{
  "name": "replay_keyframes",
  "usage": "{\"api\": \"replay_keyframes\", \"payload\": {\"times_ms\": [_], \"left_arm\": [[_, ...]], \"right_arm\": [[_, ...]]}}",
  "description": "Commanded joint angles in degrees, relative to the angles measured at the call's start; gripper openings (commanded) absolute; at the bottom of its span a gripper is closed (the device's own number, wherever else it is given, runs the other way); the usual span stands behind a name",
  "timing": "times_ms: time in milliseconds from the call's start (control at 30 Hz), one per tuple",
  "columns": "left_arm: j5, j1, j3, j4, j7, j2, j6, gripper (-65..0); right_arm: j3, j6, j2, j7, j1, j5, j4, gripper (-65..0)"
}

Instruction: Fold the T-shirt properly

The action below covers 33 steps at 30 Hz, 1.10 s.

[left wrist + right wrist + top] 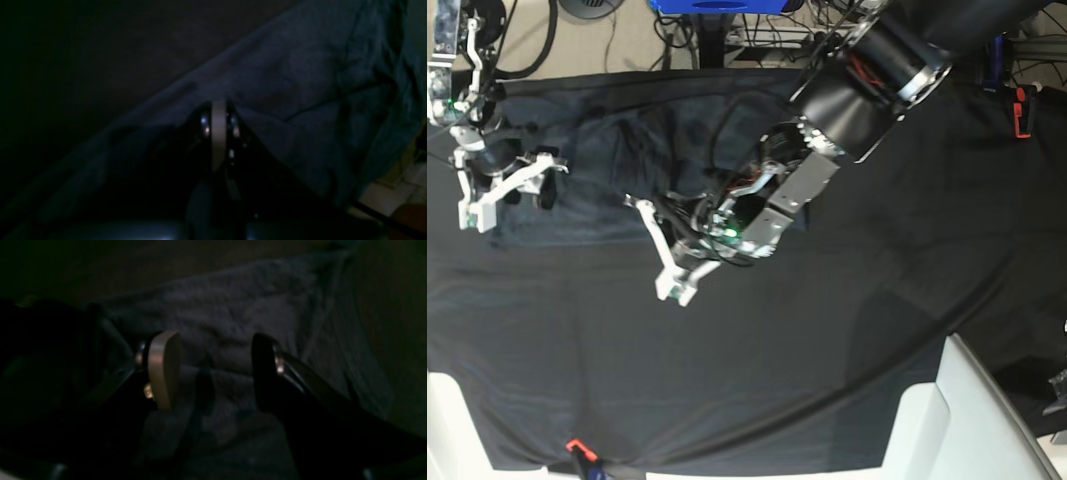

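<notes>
- Far left of the base view: your right gripper [507, 195] is hanging with its jaws standing apart. In its wrist view the pads [165, 368] are straddling wrinkled cloth without pinching it.
- Left to centre: the T-shirt [617, 150] is lying spread on the black table covering [827, 350], toward the far edge. It is barely lighter than the covering, so its hem is hard to trace.
- Centre: your left gripper [672, 262] is sitting with jaws pressed together. Its wrist view shows shirt fabric lying beneath the tips [218, 110], so it looks empty.
- Risk: a thin pinch may be slipping out under tension when you lift.
- Risk: the right jaws may be closing on the covering as well as the shirt, dragging both.
</notes>
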Motion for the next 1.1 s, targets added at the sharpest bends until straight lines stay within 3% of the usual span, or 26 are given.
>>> {"api": "replay_keyframes", "payload": {"times_ms": [0, 133, 267, 433, 600, 700, 767, 933, 1067], "left_arm": [[-0.4, -1.6, -0.1, 0.8, -2.0, 1.5, -0.9, -65.0], [-0.6, -1.6, -0.6, 2.5, -3.5, 2.1, -0.9, -65.0], [-0.9, -1.1, -3.1, 10.6, -3.1, -0.7, -0.9, -65.0], [-1.0, 8.7, -17.3, 25.6, 1.6, -9.9, -0.9, -65.0], [-0.9, 24.6, -34.8, 35.0, 1.6, -22.0, -1.2, -65.0], [-0.9, 33.0, -43.8, 37.1, 0.7, -26.7, -1.2, -65.0], [-0.9, 38.1, -49.1, 37.6, -1.4, -27.7, -3.4, -65.0], [-0.5, 45.4, -62.1, 37.2, -4.1, -25.4, -17.1, -65.0], [-0.5, 46.6, -67.2, 37.2, -4.1, -22.3, -18.6, -65.0]], "right_arm": [[0.4, 0.4, 0.6, 1.2, 0.3, 0.2, 0.8, -32.7], [0.0, 0.8, 0.7, 1.2, 0.3, 0.1, 1.2, -32.4], [-0.3, 5.4, 1.6, -0.3, -2.7, 0.0, 5.6, -32.7], [-3.0, 10.6, 1.7, -10.9, -5.5, 0.0, 12.8, -32.1], [-9.6, 12.1, 1.8, -11.9, -6.3, -0.1, 12.9, -26.6], [-13.2, 12.0, 1.8, -12.1, -6.4, -0.1, 12.9, -25.7], [-14.9, 12.0, 1.6, -12.2, -6.7, -0.1, 12.9, -25.7], [-19.6, 11.9, 1.6, -12.0, -7.6, -0.1, 12.5, -26.0], [-19.8, 11.9, 1.3, -11.7, -7.0, -0.1, 8.1, -26.0]]}}
